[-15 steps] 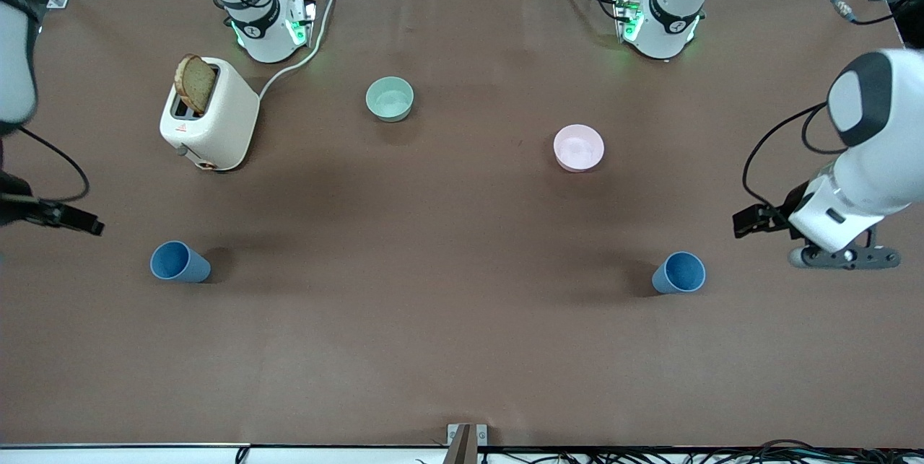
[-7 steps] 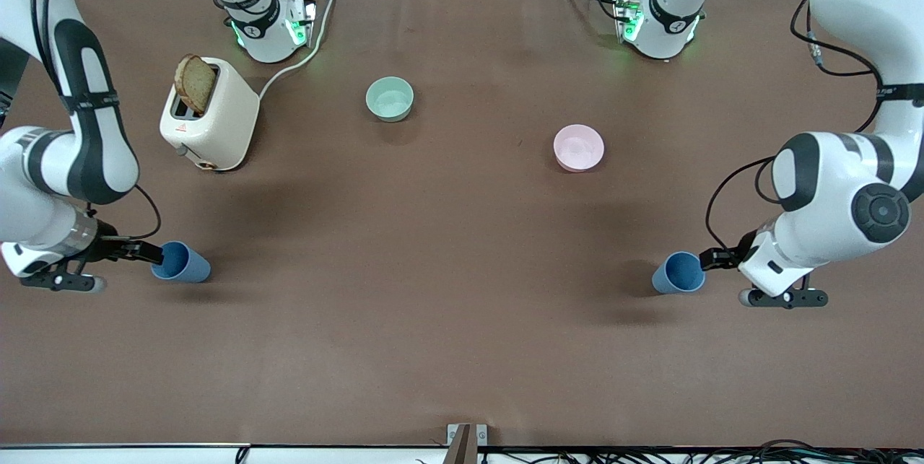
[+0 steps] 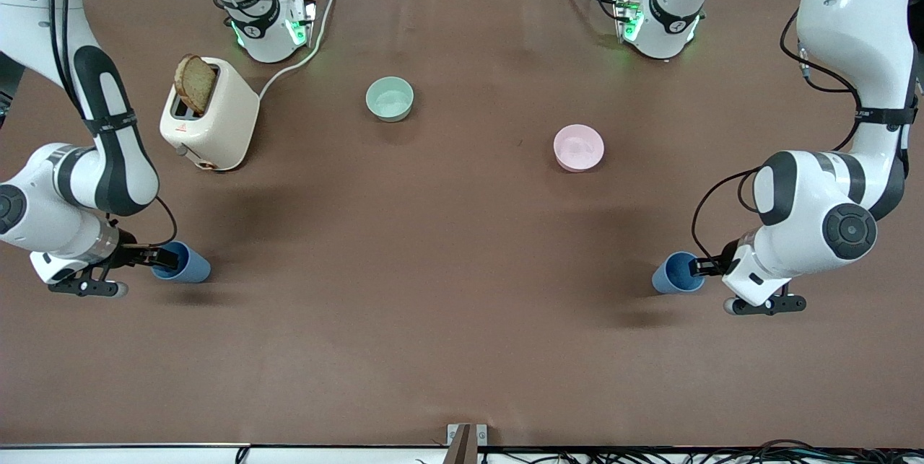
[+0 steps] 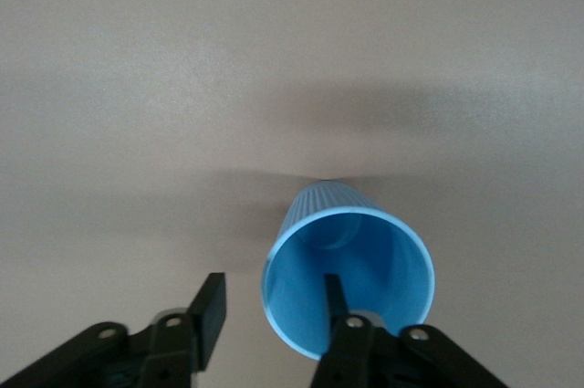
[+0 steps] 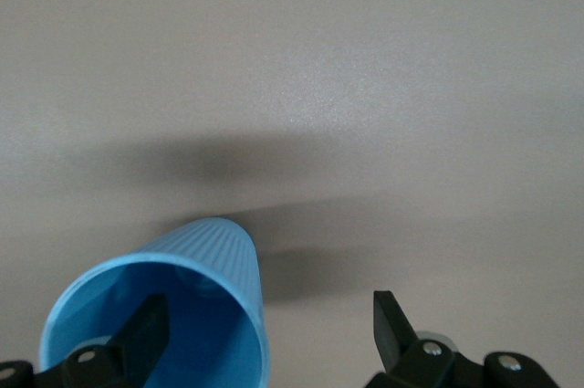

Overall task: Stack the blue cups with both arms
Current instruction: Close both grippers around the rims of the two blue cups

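Now each blue cup's rim between spread fingers (one inside).

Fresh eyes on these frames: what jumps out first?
Both arms mirror each other at the table ends. The left gripper straddles the rim of one blue cup, one jaw inside it; the right gripper does the same at the other blue cup. Next, the toaster with a slice of bread sticking up, in front of the right arm's base.
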`<state>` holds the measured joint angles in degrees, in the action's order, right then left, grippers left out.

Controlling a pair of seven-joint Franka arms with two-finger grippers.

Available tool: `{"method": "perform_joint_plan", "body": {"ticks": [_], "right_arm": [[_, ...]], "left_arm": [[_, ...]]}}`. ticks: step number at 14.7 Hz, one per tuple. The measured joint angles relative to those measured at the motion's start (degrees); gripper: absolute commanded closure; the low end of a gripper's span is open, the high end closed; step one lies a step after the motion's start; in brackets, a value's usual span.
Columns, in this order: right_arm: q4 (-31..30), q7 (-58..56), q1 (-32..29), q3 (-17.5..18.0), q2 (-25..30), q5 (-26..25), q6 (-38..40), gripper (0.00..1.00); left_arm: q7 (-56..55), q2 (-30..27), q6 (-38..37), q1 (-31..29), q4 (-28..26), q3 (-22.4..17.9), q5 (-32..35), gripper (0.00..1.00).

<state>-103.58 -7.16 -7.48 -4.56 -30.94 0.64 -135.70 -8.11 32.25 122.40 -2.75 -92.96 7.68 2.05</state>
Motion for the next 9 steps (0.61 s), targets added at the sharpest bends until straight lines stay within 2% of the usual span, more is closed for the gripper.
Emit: {"method": "perform_joint_plan", "body": {"ticks": [3,4,6,8,9], "right_arm": [[0.0,0.0,0.0,0.1,-0.7,0.0,-0.3,0.45],[0.0,0.0,0.0,0.2,-0.8,0.0,-0.3,0.50],[0.0,0.0,0.2,0.3,-0.8,0.0,-0.3,0.69],[0.0,0.0,0.2,0.4,-0.8,0.1,-0.3,0.93],[0.0,0.0,0.2,0.4,-0.8,0.1,-0.3,0.98]], "left_arm": [[0.0,0.4,0.2,0.0,0.1,0.0,0.0,0.60],[0.0,0.6,0.2,0.0,0.1,0.0,0.0,0.61],[0.0,1.3,0.2,0.0,0.1,0.0,0.0,0.68],[0.0,1.8,0.3,0.0,0.1,0.0,0.0,0.75],[0.0,2.0,0.3,0.0,0.1,0.0,0.0,0.80]]}}
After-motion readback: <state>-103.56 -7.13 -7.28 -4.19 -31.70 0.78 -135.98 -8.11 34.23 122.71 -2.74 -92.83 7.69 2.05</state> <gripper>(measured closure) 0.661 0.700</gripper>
